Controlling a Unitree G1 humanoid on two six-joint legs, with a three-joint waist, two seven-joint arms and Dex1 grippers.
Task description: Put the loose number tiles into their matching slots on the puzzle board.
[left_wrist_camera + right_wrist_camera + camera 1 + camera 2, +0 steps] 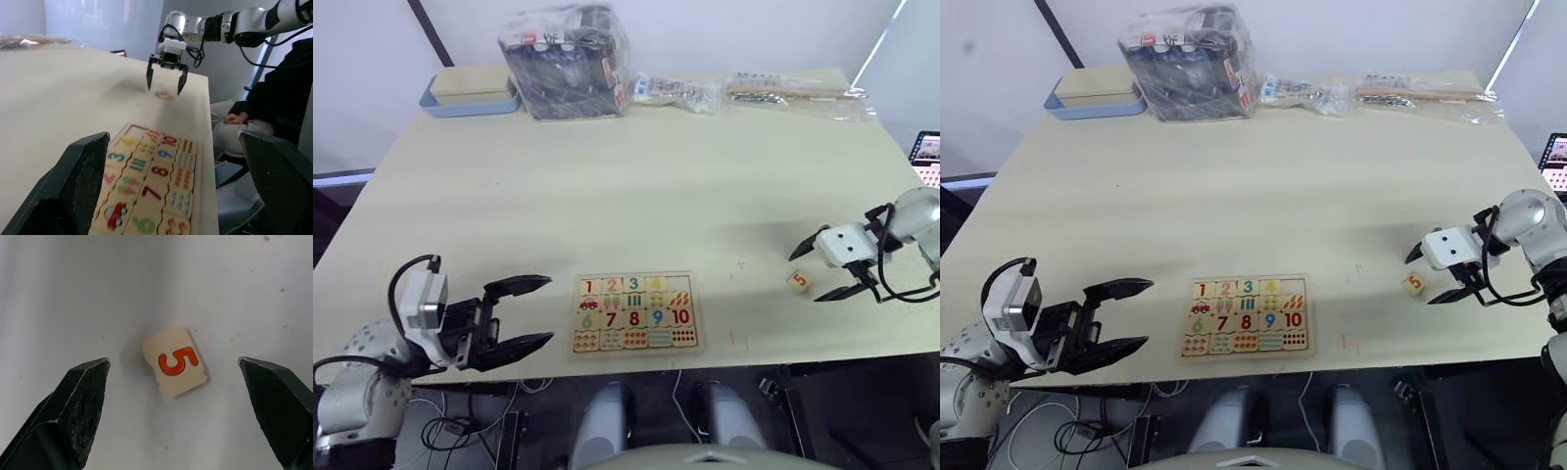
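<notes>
The puzzle board [634,313] lies flat near the table's front edge, with tiles 1 to 4 in its top row and a slot at the row's right end. One loose number tile [798,281], pale wood with an orange 5 [176,362], lies on the table to the board's right. My right gripper [820,272] hovers open just over it, one finger on each side, not touching. Left of the board, my left gripper [530,311] is open and holds nothing, pointing at the board [151,186].
At the table's far edge stand a blue tray with a pale box [470,90], a plastic-wrapped dark bundle [566,61] and two clear bags of small parts [744,90]. A seated person [259,122] is beyond the right edge.
</notes>
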